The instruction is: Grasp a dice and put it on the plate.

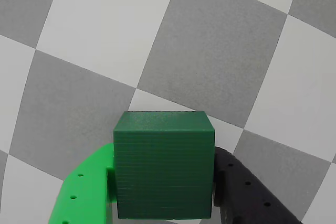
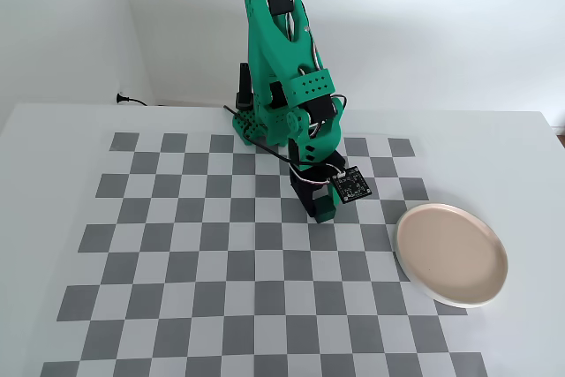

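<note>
So the gripper has the dice pinched between its two jaws: bright green plastic finger on the left of the wrist view, matte black one on the right, both with small round holes in them. The jaws are closed only as far as the cube's width, pressing flat against its sides. The dice is a plain dark green cube with fine horizontal ridges down its front face, like 3D-print layers, and a slightly grainy top. No pips that I can see.

In the fixed view the gripper hangs low over the checkered mat, right of its middle, and the dice is only partly visible there, so I can't tell whether it's touching the mat or just above it. The mat is flat grey and white squares with a faint speckled texture up close.

The plate is round and shallow, smooth pale pinkish-beige inside with a white rim, sitting over the mat's right edge, well apart from the dice.
</note>
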Robot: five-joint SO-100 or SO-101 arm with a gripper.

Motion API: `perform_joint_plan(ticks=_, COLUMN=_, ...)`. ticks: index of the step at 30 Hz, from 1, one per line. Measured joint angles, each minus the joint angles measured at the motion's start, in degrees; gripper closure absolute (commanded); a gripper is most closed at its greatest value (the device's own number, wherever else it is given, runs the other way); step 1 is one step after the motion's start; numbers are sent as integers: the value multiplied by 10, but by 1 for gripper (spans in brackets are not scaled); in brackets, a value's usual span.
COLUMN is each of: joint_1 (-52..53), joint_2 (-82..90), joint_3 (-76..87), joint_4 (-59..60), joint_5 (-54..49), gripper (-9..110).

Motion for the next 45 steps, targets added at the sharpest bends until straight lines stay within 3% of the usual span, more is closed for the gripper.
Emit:
perform_joint_plan(ticks=16, joint_1=0, joint_2=172, joint_3=-115, joint_4=221, joint_5=0, gripper=106)
perform_joint_plan(ticks=24, joint_1=-54, joint_2=180, joint_3=-212, joint_4=300, joint_5=14, gripper=106)
perform_joint_plan(ticks=45, joint_1=-163, joint_2=-292, joint_3=-744, joint_4=416, joint_5=69, gripper=106)
